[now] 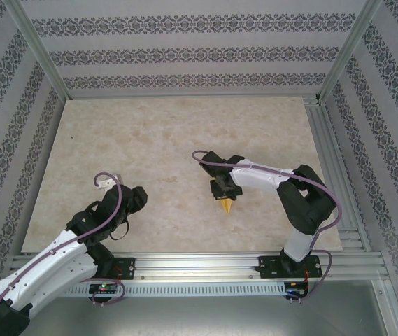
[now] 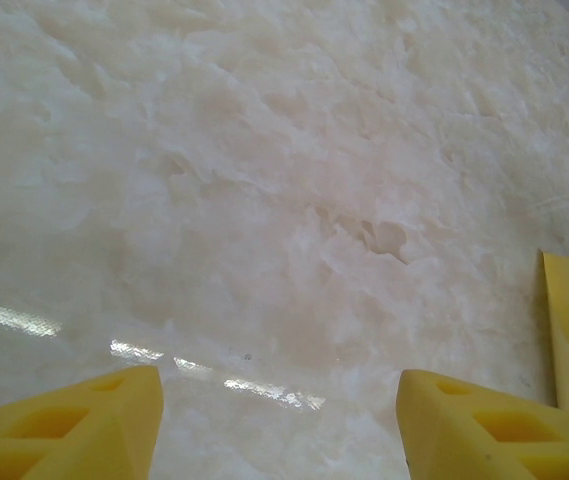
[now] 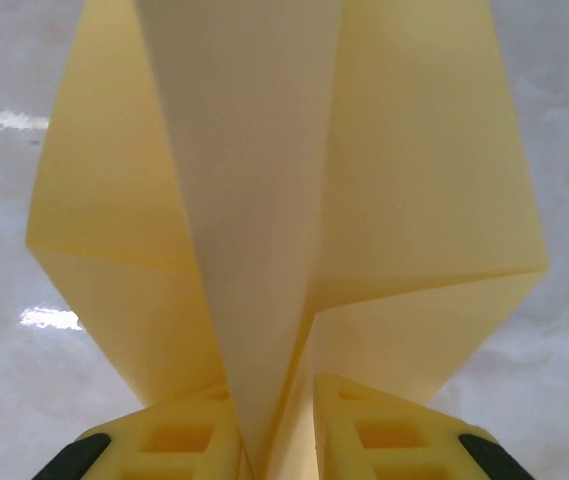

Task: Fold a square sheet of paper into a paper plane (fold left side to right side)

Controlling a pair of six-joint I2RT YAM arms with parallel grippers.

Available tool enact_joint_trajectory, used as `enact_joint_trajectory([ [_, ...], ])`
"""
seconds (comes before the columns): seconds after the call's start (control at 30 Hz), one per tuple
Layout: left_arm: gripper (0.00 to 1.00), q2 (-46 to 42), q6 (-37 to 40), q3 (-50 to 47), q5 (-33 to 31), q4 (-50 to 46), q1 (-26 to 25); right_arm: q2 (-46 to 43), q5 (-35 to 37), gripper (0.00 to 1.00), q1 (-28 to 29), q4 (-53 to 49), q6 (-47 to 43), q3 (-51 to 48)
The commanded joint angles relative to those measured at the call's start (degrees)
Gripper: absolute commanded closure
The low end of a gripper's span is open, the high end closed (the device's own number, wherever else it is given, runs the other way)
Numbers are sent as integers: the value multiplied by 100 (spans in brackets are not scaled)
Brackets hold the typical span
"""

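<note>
Right gripper (image 3: 274,425) fingers flank the raised centre fold of the paper plane (image 3: 254,200) in the right wrist view, with only a narrow gap; whether they pinch it is unclear. Left wrist view: left gripper (image 2: 276,390), fingers spread wide over bare table (image 2: 264,200), paper plane edge at far right. From above, the paper plane lies mid-table under the right gripper, tip toward the arm bases (image 1: 289,266).

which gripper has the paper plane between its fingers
The right gripper: the paper plane's centre fold runs down between its fingertips. The left gripper stands open over bare table, with the plane off to one side.
</note>
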Motion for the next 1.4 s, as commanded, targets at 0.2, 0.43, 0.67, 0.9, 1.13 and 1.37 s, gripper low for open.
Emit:
enact_joint_trajectory([
  [0.2, 35, -6, 147, 173, -36, 142, 71, -126, 18, 78, -164, 178, 76, -189],
  [0.43, 34, -15, 204, 196, 0, 156, 71, 13, -193, 83, -304, 539, 49, -420],
  [0.67, 12, -6, 588, 520, -105, -39, 71, -115, -295, 89, -520, 529, -174, -370],
  [0.9, 2, 3, 849, 812, -174, -108, 70, -214, -237, 95, -873, 195, -642, 198],
  [1.13, 0, 15, 1065, 1040, -282, -268, 71, 343, -391, 95, -1513, -52, -1315, 1359],
  [1.37, 0, 123, 1218, 1150, -195, -453, 71, 1785, -448, 96, -1986, -411, -1689, 3269],
])
